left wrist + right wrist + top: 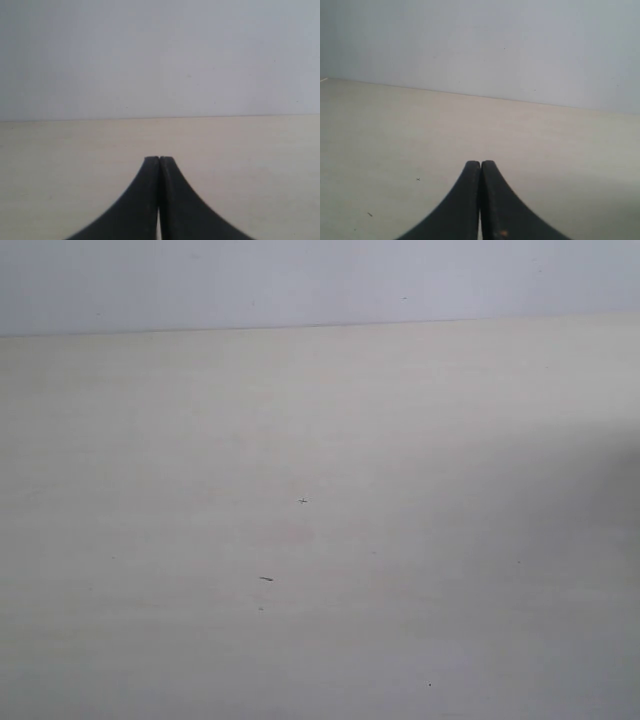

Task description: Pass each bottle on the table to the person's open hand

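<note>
In the exterior view the table (320,520) is showing no bottles and no open hand. In the left wrist view the left gripper (159,161) is pressing its jaws together on nothing. In the right wrist view the right gripper (480,165) is doing the same, so the job is looking either finished or not started.

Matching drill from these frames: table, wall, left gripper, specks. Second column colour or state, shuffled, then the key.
1. table
2. wall
3. left gripper
4. specks

A. black, shut
B. pale grey, beyond the table's far edge
C. small dark marks on the tabletop
D. pale beige, flat

Pairs: 1-D, 2-B, 3-A, 4-C
</note>
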`<state>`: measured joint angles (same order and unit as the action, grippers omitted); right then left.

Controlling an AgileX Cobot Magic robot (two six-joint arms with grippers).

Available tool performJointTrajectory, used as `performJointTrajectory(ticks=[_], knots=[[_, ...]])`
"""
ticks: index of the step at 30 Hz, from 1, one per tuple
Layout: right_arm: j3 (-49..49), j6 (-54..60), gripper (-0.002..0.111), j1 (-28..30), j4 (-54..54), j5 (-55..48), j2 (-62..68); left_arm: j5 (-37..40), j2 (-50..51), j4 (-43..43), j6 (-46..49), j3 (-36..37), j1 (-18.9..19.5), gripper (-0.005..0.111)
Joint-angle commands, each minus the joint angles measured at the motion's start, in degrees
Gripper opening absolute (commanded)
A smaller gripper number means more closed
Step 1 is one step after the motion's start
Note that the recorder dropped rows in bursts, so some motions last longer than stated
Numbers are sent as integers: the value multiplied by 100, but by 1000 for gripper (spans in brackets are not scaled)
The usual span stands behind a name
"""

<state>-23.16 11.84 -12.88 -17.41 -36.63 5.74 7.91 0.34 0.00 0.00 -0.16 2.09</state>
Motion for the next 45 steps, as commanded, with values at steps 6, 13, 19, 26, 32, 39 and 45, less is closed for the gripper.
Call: performJointTrajectory(ticks=[6, 13, 19, 26, 32, 39, 45], knots=[[17, 21, 0, 19, -23, 73, -29, -65, -34, 0, 0, 16, 5, 0], [364, 242, 0, 215, 181, 1753, -207, -65, -34, 0, 0, 16, 5, 0], [1697, 310, 0, 633, 198, 3785, -574, -65, -34, 0, 0, 16, 5, 0], [2316, 350, 0, 687, 201, 3790, -574, -54, -34, 0, 0, 16, 5, 0], [2316, 310, 0, 687, 175, 3848, -574, -54, -34, 0, 0, 16, 5, 0], [2316, -380, 0, 687, 817, 3603, -574, -54, -34, 0, 0, 16, 5, 0], [2316, -1480, 0, 687, 2075, 3206, -574, -54, -34, 0, 0, 16, 5, 0]])
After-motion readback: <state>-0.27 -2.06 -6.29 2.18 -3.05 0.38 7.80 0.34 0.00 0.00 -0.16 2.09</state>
